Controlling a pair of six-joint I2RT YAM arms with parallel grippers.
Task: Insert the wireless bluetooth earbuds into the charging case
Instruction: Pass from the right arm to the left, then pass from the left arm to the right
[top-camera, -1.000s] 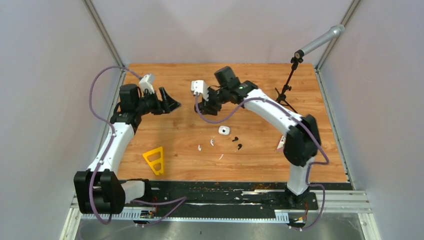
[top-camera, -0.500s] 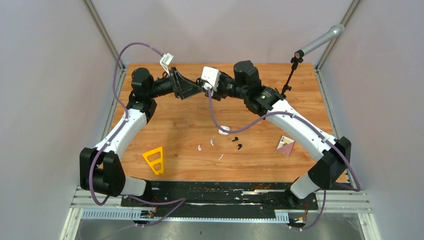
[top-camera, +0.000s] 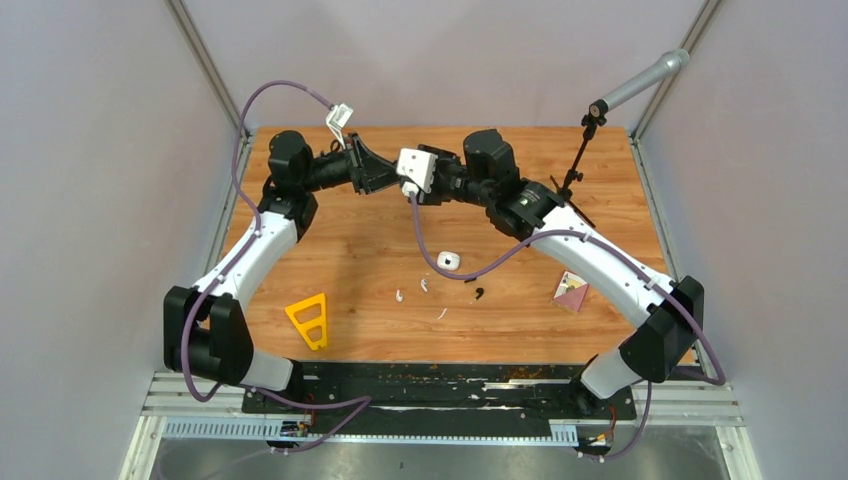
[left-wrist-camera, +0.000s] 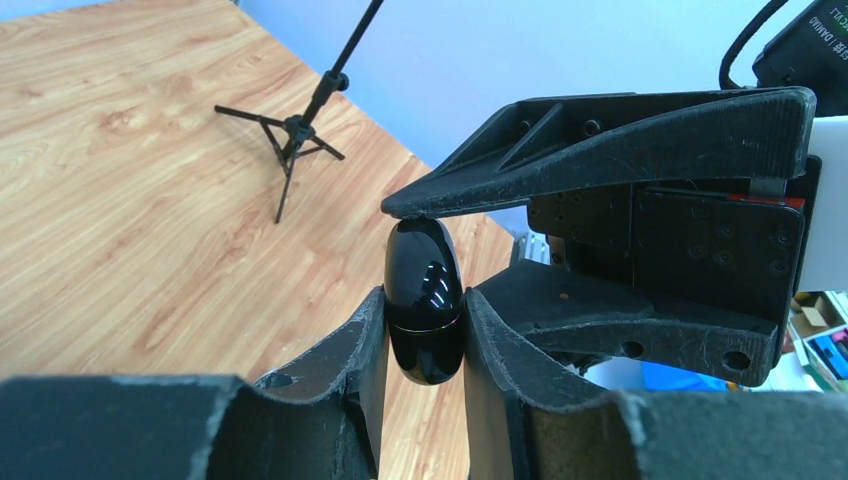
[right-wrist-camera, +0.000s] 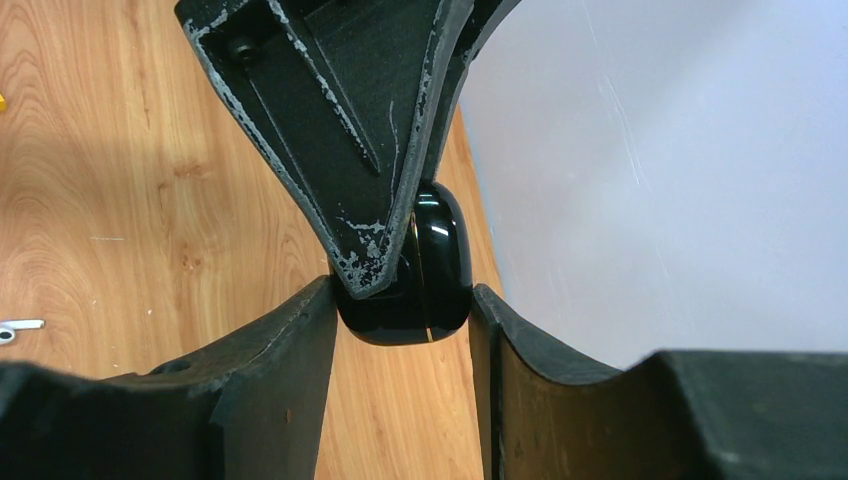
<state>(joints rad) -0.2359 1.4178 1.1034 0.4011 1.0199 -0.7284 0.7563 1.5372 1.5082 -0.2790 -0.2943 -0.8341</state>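
- Nearest the arm bases, the earbuds lie loose on the wooden bench (top-camera: 350, 250): two white earbuds (top-camera: 399, 296) side by side and, well to their right, a black earbud (top-camera: 479, 293). None is in a case.
- Just beyond them a white charging case (top-camera: 449, 261) rests on the bench with nothing gripping it.
- Farthest back, both arms meet in the air over the bench's far half, sharing a black charging case (left-wrist-camera: 420, 265).
- The left claw (left-wrist-camera: 424, 300) is clamped tight across the case's lower half, below the seam.
- The right claw (right-wrist-camera: 402, 295) brackets the same case and appears to grip it — its fingers touch both ends.
- Handling, as a judgement: the case is a hard, glossy pebble, light but slippery. It is best pinched across its flatter faces, below the seam, so the lid is free to open.
- The earbuds look tiny, light and smooth — likely to skitter, so they are best taken gently by the stem.
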